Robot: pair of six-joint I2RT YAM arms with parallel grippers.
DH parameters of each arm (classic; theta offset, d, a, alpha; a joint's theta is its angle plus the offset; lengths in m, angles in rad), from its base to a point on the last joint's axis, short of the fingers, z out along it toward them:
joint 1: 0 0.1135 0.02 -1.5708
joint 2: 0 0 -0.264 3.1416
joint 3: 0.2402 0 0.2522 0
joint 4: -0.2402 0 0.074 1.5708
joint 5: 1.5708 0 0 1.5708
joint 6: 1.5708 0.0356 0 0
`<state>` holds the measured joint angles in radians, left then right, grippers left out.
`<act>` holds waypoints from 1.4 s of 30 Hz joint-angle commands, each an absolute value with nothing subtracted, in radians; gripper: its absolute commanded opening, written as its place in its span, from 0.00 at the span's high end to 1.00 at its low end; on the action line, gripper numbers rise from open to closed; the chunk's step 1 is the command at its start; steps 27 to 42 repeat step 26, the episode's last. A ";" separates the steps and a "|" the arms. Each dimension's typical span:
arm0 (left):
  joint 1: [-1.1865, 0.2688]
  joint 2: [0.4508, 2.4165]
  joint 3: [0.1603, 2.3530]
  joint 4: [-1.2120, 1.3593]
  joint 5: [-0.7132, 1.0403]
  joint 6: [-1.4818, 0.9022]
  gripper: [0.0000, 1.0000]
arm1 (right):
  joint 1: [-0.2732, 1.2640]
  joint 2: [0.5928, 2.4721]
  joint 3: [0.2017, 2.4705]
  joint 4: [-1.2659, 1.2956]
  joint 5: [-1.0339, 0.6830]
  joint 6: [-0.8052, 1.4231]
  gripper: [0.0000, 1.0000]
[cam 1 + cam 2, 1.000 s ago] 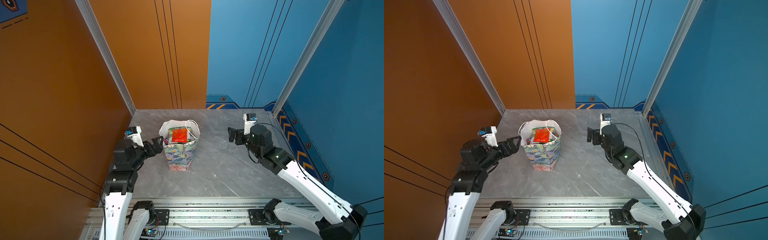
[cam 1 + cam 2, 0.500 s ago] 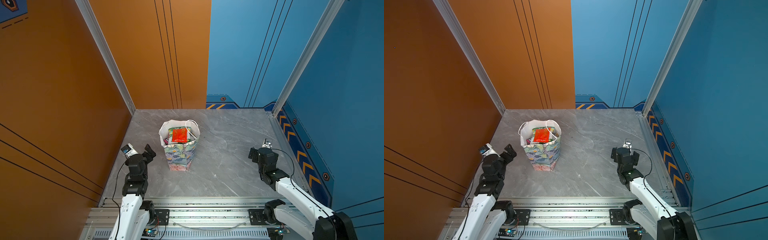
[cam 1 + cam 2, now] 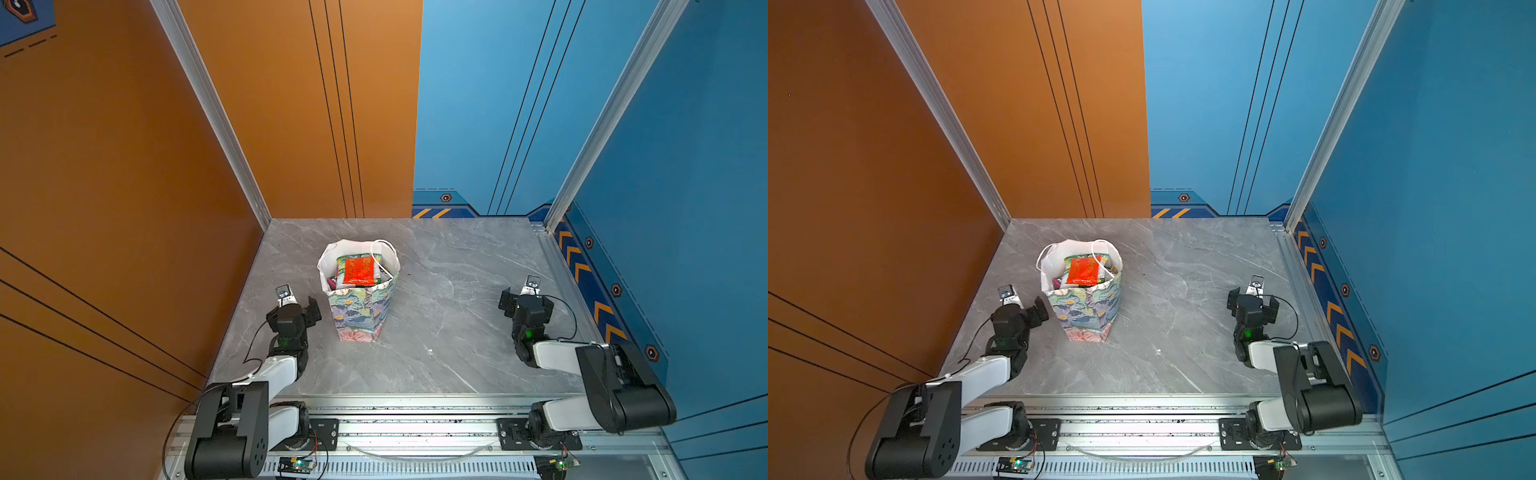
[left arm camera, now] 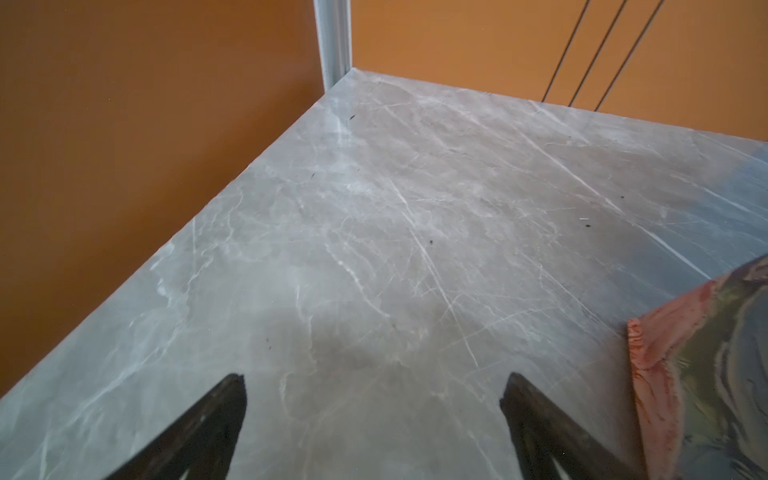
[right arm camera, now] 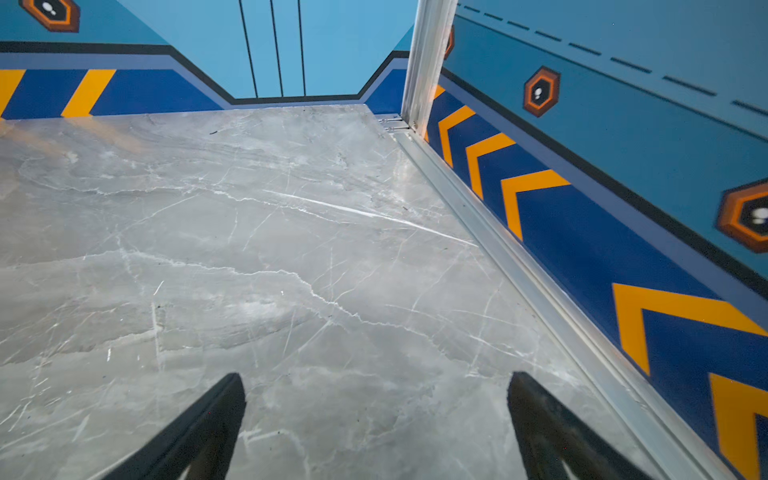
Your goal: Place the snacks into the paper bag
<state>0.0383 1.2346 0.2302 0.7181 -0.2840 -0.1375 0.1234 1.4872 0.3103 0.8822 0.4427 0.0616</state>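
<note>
Snacks [image 3: 356, 271] heaped in the floral paper bag [image 3: 360, 309], mid-desk [image 3: 436, 353], red packet on top near the rim. Left fingers [image 4: 208, 424] and right fingers [image 5: 548, 419] spread wide, empty. Risk: left fingers sit just beside the bag's base, so a sideways swing tips it, and the cord handle [image 3: 379, 262] could snag. Right half of the desk is open, but the right arm is close to the side rail [image 5: 519, 266].

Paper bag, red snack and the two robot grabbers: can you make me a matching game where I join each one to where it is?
Things
1. paper bag
2. red snack
3. left gripper
4. right gripper

Places
a. open, next to the bag's flowery side
b. open, near the blue wall with orange arrows
c. standing upright on the grey table
d. lying on top of the pile inside the bag

Pairs: 1-c, 2-d, 3-a, 4-b
</note>
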 commanded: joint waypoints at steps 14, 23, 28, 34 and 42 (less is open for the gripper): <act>-0.038 1.544 0.307 1.025 -0.253 -0.025 0.02 | 0.068 1.529 0.368 0.892 0.248 0.050 0.00; -0.034 1.561 0.343 0.988 -0.290 -0.041 0.02 | 0.043 1.531 0.383 0.862 0.192 0.059 0.00; -0.039 1.562 0.345 0.985 -0.303 -0.039 0.02 | 0.039 1.531 0.385 0.856 0.161 0.053 0.00; -0.039 1.562 0.345 0.985 -0.303 -0.039 0.02 | 0.039 1.531 0.385 0.856 0.161 0.053 0.00; -0.039 1.562 0.345 0.985 -0.303 -0.039 0.02 | 0.039 1.531 0.385 0.856 0.161 0.053 0.00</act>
